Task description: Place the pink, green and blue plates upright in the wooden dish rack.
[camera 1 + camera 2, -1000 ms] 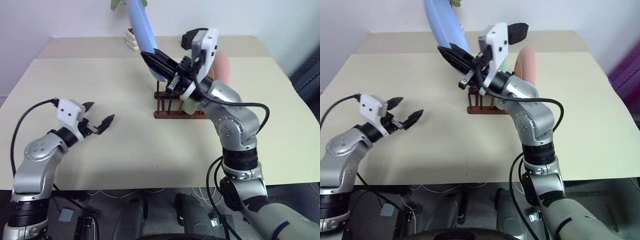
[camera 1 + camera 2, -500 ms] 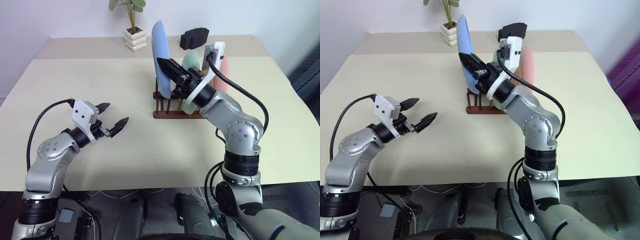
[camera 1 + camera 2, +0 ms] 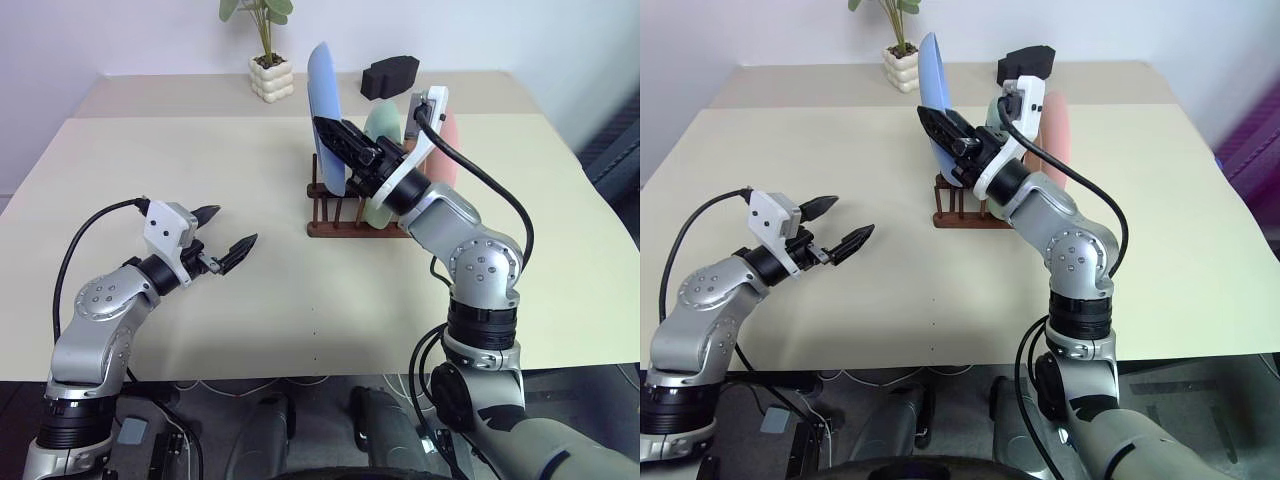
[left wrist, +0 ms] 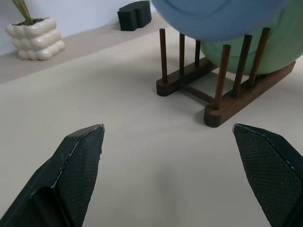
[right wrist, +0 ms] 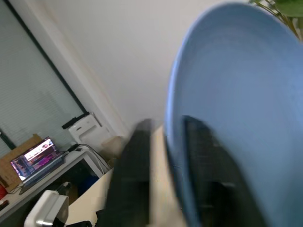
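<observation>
Lowered from mid-air, the blue plate (image 3: 326, 118) now hangs upright just above the wooden dish rack (image 3: 345, 212); right fingers (image 3: 342, 140) straddle its rim, loosening. Left fingers (image 3: 216, 236) gape over bare desk (image 3: 200, 160).

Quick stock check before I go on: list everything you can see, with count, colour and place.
blue plate: 1, blue, upright just above the rack's left end
green plate: 1, green, upright in the rack, middle
pink plate: 1, pink, right end of the rack
wooden dish rack: 1, dark brown, table centre
potted plant: 1, green in a white pot, far side
black block: 1, black, far side
table: 1, beige
left gripper: open, clear of everything
right gripper: fingers either side of the blue plate's rim
</observation>
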Available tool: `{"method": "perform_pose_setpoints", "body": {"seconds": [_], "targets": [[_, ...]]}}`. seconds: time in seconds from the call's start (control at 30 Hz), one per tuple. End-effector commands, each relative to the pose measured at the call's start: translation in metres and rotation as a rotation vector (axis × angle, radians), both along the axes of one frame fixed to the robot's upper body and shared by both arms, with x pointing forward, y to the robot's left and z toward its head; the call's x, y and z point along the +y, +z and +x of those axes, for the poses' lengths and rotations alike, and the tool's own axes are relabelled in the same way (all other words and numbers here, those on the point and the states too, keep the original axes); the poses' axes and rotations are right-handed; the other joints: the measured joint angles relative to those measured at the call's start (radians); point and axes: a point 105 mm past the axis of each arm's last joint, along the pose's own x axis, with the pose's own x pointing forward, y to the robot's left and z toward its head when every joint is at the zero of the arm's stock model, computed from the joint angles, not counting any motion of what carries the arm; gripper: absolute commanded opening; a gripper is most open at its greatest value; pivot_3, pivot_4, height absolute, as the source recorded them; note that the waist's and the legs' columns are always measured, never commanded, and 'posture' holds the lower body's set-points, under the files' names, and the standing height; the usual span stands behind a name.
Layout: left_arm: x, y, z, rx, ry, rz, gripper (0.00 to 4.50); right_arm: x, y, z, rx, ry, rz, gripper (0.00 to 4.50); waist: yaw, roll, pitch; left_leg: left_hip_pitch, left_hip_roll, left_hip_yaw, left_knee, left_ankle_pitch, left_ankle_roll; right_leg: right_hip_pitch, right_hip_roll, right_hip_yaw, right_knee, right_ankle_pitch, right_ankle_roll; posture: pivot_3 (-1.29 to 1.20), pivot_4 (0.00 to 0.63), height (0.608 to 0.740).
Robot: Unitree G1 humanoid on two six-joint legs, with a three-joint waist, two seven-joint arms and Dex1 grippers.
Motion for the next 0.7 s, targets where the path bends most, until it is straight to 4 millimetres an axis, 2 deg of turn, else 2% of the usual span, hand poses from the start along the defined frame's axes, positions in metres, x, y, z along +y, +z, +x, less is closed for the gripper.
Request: {"method": "perform_pose_setpoints", "body": {"seconds": [0.03,0.13,0.57,0.63,0.7], "targets": [[-0.0033,0.0105,-0.0024,-0.058,-0.009,0.01,4.5,-0.0016,0.0088,-0.0034,-0.024,0.005,0.025,3.04,0.0,0.0,0.0,0.0,0.0,0.0,0.0,0.0,0.0,0.0,0.0,0.0,0.0,0.0,0.0,0.0,0.15,0.731],[-0.0037,0.0104,-0.0019,-0.058,-0.01,0.01,4.5,-0.0018,0.009,-0.0033,-0.025,0.003,0.024,4.47,0.0,0.0,0.0,0.0,0.0,0.0,0.0,0.0,0.0,0.0,0.0,0.0,0.0,0.0,0.0,0.0,0.15,0.731],[-0.002,0.0081,-0.0009,-0.058,-0.004,0.013,4.5,-0.0009,0.0119,-0.0054,-0.045,0.008,0.014,4.47,0.0,0.0,0.0,0.0,0.0,0.0,0.0,0.0,0.0,0.0,0.0,0.0,0.0,0.0,0.0,0.0,0.15,0.731],[-0.0018,0.0081,-0.0007,-0.058,-0.003,0.013,4.5,-0.0005,0.0119,-0.005,-0.043,0.009,0.014,3.95,0.0,0.0,0.0,0.0,0.0,0.0,0.0,0.0,0.0,0.0,0.0,0.0,0.0,0.0,0.0,0.0,0.15,0.731],[-0.0017,0.008,-0.0004,-0.058,-0.002,0.014,4.5,-0.0005,0.0112,-0.0037,-0.036,0.006,0.017,3.11,0.0,0.0,0.0,0.0,0.0,0.0,0.0,0.0,0.0,0.0,0.0,0.0,0.0,0.0,0.0,0.0,0.15,0.731]]}}
